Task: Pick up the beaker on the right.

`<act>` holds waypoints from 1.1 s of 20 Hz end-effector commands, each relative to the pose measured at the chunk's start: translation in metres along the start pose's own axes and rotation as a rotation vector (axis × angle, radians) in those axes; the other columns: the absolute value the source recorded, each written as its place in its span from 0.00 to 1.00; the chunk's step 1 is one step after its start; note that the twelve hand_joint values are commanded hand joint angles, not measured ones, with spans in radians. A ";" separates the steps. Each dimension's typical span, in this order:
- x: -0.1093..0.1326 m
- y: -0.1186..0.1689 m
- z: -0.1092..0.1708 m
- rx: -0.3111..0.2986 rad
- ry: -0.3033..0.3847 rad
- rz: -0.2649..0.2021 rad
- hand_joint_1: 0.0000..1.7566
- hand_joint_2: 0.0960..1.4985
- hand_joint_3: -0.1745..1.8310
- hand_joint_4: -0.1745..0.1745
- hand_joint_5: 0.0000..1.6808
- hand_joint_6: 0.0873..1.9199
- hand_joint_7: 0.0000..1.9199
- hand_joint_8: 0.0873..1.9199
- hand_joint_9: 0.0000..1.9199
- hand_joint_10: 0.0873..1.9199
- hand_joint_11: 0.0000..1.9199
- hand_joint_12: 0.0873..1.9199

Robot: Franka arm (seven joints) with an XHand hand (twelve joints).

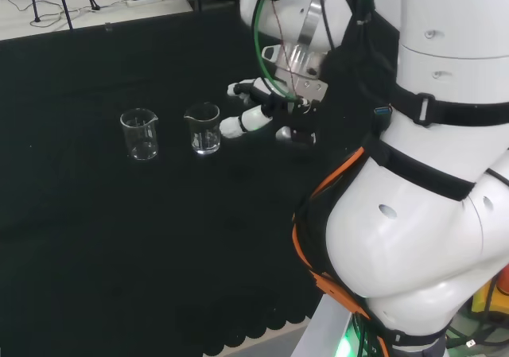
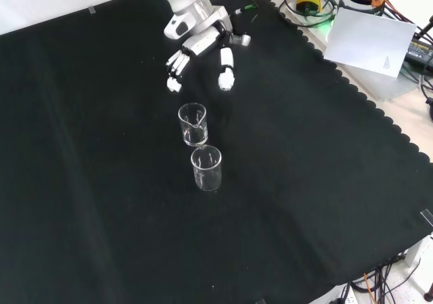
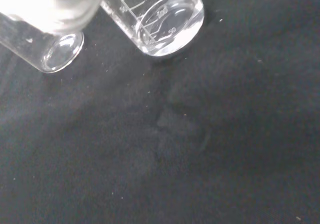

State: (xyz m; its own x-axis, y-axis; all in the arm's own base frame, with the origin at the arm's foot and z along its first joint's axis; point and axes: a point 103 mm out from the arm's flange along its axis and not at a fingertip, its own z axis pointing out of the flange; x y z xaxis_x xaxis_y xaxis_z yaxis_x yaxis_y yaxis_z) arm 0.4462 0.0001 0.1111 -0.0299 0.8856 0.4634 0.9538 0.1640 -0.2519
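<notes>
Beakers: two (image 1: 205, 129) (image 1: 140, 134) | hand (image 1: 258, 106) beside right one, seemingly apart

A second clear beaker (image 1: 140, 134) stands upright on the black cloth (image 1: 95, 238), left in the head view, nearest in the front view (image 2: 206, 168), while a white sheet (image 2: 369, 41) lies past the cloth's scalloped edge.
</notes>
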 end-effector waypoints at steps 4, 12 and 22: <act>0.005 0.021 0.011 -0.008 0.039 -0.029 0.46 0.38 0.23 0.44 0.14 0.00 0.06 0.26 0.14 0.33 0.00 0.68; 0.013 0.039 0.019 -0.018 0.078 -0.083 0.49 0.33 0.28 0.42 0.17 0.00 0.05 0.26 0.10 0.33 0.00 0.65; 0.011 0.054 0.028 -0.038 0.111 -0.142 0.49 0.32 0.30 0.42 0.15 0.00 0.03 0.25 0.08 0.32 0.00 0.62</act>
State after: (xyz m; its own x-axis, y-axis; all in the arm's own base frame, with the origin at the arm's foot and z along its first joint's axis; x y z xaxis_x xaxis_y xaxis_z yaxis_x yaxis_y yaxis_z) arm 0.4844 0.0311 0.0834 -0.1163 0.8118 0.5722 0.9540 0.2516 -0.1631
